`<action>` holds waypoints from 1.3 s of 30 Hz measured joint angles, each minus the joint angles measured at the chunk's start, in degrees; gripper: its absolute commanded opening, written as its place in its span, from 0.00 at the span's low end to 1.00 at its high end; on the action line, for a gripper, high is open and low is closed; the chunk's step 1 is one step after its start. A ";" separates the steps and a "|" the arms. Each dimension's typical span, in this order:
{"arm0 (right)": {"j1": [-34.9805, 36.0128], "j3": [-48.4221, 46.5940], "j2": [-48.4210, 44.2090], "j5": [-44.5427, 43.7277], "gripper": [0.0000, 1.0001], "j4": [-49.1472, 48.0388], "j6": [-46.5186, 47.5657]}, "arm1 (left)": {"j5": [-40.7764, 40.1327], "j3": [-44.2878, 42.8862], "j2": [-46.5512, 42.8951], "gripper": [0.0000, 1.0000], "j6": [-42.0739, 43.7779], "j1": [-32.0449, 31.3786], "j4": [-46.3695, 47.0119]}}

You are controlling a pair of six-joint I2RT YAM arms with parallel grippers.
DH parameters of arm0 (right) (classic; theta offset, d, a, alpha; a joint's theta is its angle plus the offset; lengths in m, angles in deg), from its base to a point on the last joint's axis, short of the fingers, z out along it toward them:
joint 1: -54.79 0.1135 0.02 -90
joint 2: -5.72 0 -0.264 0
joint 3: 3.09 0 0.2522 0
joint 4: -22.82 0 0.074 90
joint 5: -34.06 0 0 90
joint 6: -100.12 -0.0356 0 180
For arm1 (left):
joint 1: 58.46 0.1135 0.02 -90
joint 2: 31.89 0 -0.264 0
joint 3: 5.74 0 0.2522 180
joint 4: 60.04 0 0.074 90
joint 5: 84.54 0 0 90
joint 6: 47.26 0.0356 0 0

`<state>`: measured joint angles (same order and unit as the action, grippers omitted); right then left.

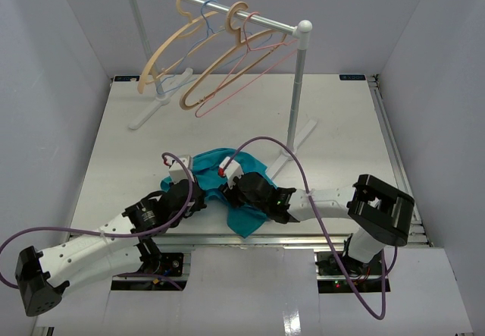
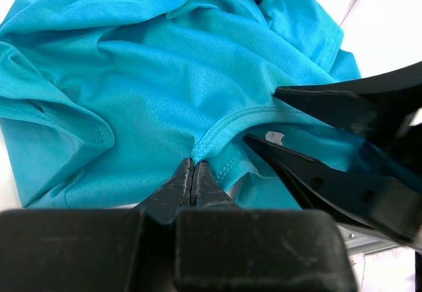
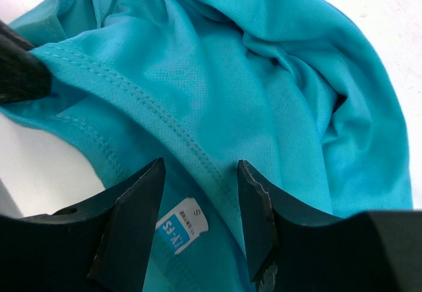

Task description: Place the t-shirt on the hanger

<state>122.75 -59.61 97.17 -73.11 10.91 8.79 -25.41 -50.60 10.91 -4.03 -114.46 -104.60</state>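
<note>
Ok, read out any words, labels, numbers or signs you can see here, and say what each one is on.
"S": on the small white label inside the t-shirt collar.
The rest of that label's print, including the white characters on its blue patch, is too small and blurred to read.
No other readable text in any view.

t-shirt (image 1: 216,161) on table (image 1: 341,146), hanger (image 1: 242,85) on rack (image 1: 227,4) behind

- The white tabletop (image 1: 341,124) runs from the near edge to the far wall.
- The teal t-shirt (image 1: 244,218) lies crumpled near the middle of the near edge, one end reaching the rim.
- A white clothes rack (image 1: 298,86) stands on the far half. Its left foot (image 1: 146,114) rests far left, and its right foot (image 1: 297,145) lies just right of the t-shirt.
</note>
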 measured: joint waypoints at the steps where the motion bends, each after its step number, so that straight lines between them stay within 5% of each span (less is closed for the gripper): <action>1: 0.00 -0.37 0.80 -0.09 0.41 -0.08 0.11 | 0.00 0.11 -0.17 0.00 -0.04 0.00 0.01; 4: 0.00 -1.23 2.66 -1.81 0.10 -0.14 0.18 | 0.01 0.65 -0.45 0.00 -0.20 0.00 0.01; 7: 0.00 -2.15 3.06 -3.64 0.08 0.16 0.50 | 0.00 1.33 -1.05 0.01 -0.36 0.00 0.03; 12: 0.02 -5.79 1.33 -4.56 0.08 5.14 0.16 | -0.26 2.44 -3.87 0.41 -0.79 0.00 0.03; 16: 0.28 -9.98 -0.94 -4.58 0.08 10.65 -1.07 | 0.21 2.48 -5.33 0.62 0.46 0.00 1.55; 39: 2.19 -16.62 -1.73 -4.08 0.08 20.41 -7.62 | 0.61 2.55 4.67 0.70 2.58 0.00 10.07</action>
<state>124.94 -76.23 95.44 -77.19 31.32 1.17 -24.80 -48.06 15.58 -1.45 -114.46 -94.54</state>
